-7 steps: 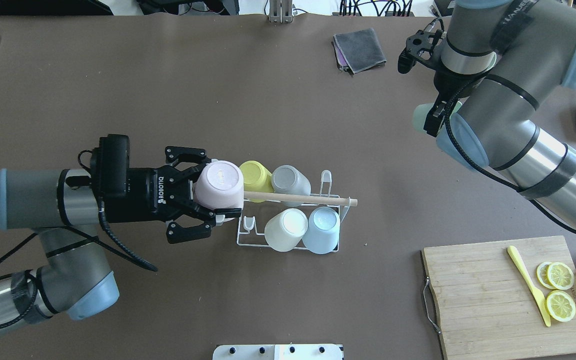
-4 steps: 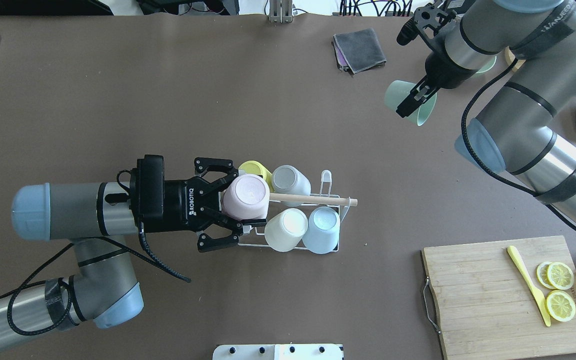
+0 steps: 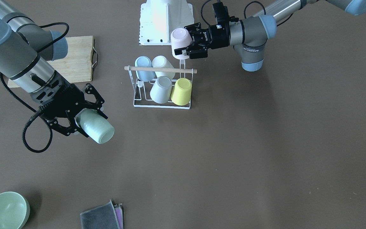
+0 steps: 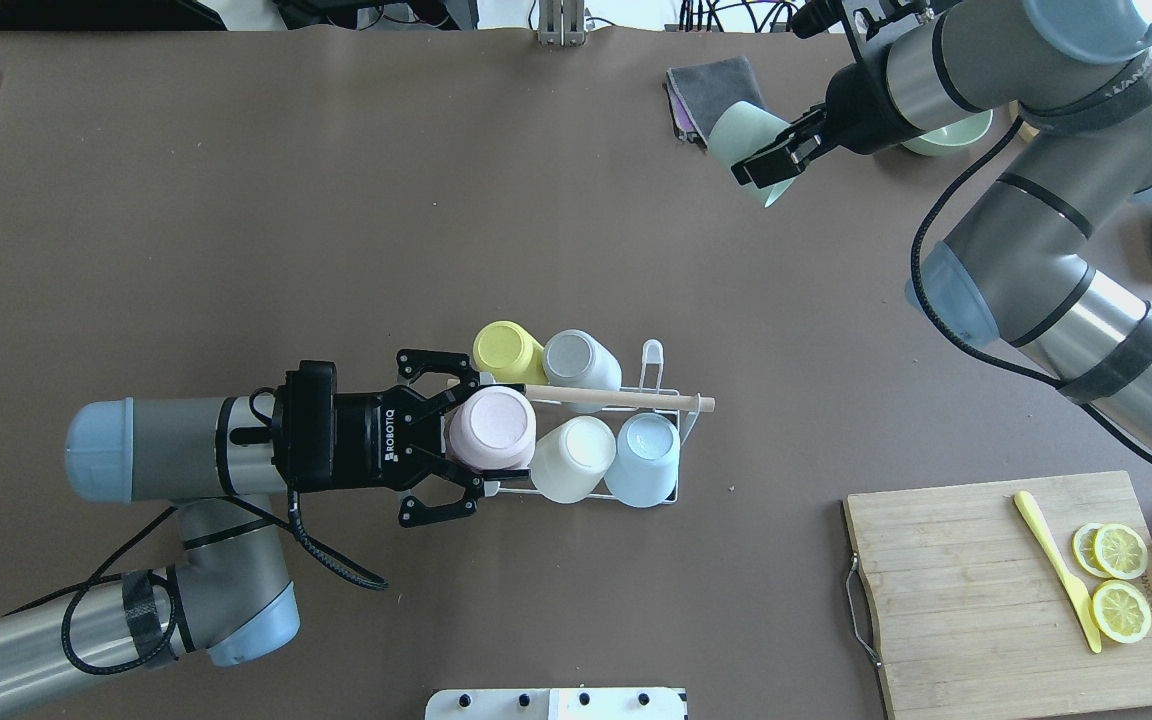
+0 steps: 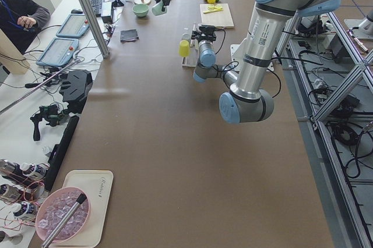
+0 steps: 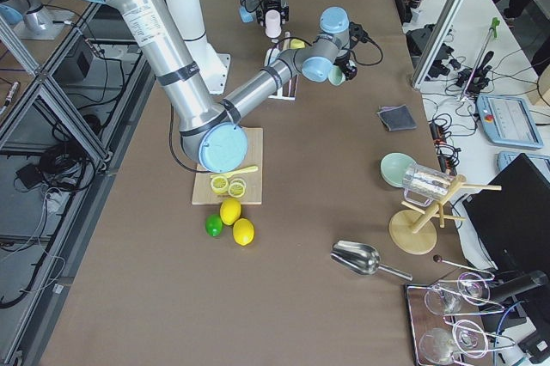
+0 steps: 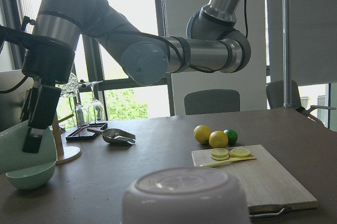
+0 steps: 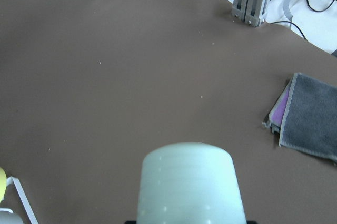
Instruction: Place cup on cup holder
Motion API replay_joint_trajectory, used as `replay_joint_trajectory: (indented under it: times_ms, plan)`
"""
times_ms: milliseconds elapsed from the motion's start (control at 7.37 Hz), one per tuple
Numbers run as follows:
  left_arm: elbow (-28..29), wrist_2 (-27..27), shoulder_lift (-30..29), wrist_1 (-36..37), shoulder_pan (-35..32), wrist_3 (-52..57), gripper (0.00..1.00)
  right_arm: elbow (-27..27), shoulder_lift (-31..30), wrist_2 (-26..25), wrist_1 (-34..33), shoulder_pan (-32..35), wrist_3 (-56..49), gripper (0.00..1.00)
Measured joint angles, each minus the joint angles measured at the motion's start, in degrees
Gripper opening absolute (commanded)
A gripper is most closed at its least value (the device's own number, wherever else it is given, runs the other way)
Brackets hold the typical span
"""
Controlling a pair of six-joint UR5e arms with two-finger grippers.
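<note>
**Asker:** Where does the cup stand now?

**Me:** My left pincer [image 4: 474,437] carries the pink cup [image 4: 492,428] mouth down over the end of the rack [image 3: 162,107] on my left. The rack sits near the middle of the counter [image 4: 536,200], a little toward my own edge. Seen from the side, the cup hangs above the rack and does not look seated yet.

**Asker:** How do you finish it well?

**Me:** I'd come straight down and keep the cup level. That should keep its wall clear of the wooden rod [image 4: 626,400] and stop it nudging the white cup [image 4: 576,455] just beside it. I'd let go only once the cup bears on the wire, then back out toward my left edge without dragging the rack.

**Asker:** And the pincers themselves?

**Me:** The left one is opened about a cup's width, with its fingers clamped on the pink cup's sides. My right pincer [image 3: 89,122] grips a green cup [image 3: 98,128] the same way, raised near the far edge toward the right corner, close to the grey cloth [image 4: 711,85].
</note>
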Motion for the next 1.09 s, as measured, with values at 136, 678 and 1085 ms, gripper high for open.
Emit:
replay_joint_trajectory:
  times_ms: [136,678,1085]
  plan:
    - [1.5,0.0,-0.3,-1.5,0.1,0.4,0.45,-2.1,0.0,-1.6,7.6,-0.2,2.9,0.31]
    - [5.4,0.0,-2.5,-3.0,0.4,0.6,0.45,-6.5,-3.6,-8.2,30.9,-0.8,9.0,0.31]
    - [6.8,0.1,-2.6,-2.9,1.1,0.5,0.46,-11.4,-5.6,-16.6,48.9,-6.3,12.2,0.31]
